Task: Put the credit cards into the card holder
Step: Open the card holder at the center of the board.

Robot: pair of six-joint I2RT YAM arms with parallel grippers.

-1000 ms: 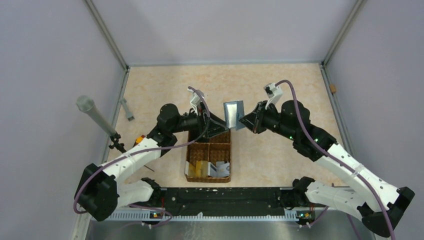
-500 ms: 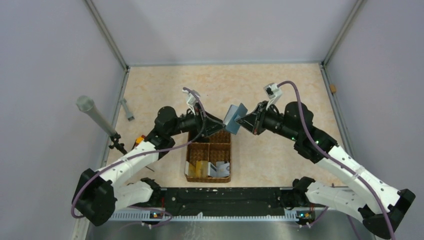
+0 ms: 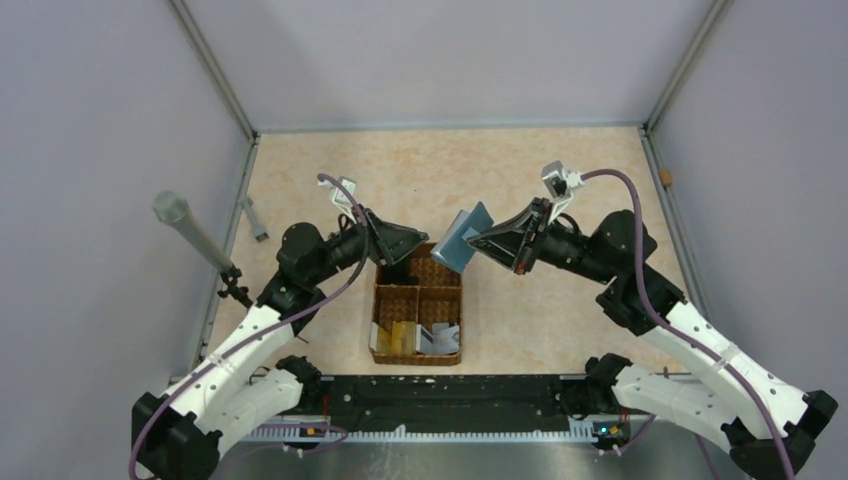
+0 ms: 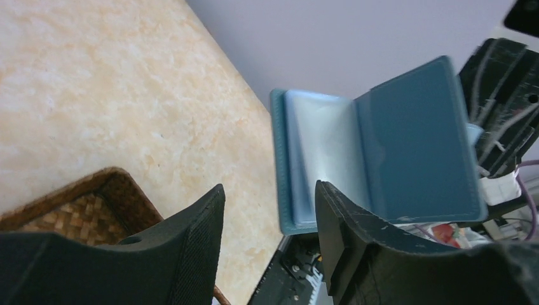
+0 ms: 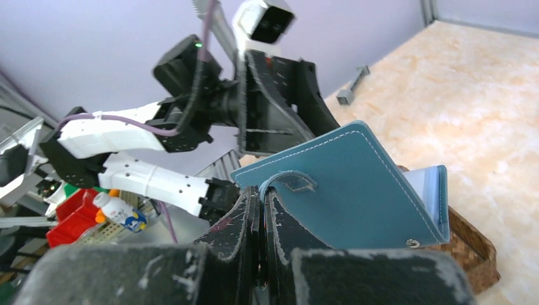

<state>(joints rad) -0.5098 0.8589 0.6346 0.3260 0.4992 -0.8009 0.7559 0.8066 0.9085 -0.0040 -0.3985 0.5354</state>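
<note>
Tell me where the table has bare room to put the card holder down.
Bare table runs along the back wall, and between the basket and the right arm. Crowded: over the basket's far end, with left tool, card holder, right tool.

left gripper (image 3: 398, 244) pulled back left, clear gap now to card holder (image 3: 465, 238), right gripper (image 3: 487, 243) has tilted holder diagonally

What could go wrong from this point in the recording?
The right pincer grips the wallet by one edge only, in the air; it could slip or twist. The open, empty left pincer is close and might knock it. The cards sit in basket compartments, awkward to pinch.
</note>
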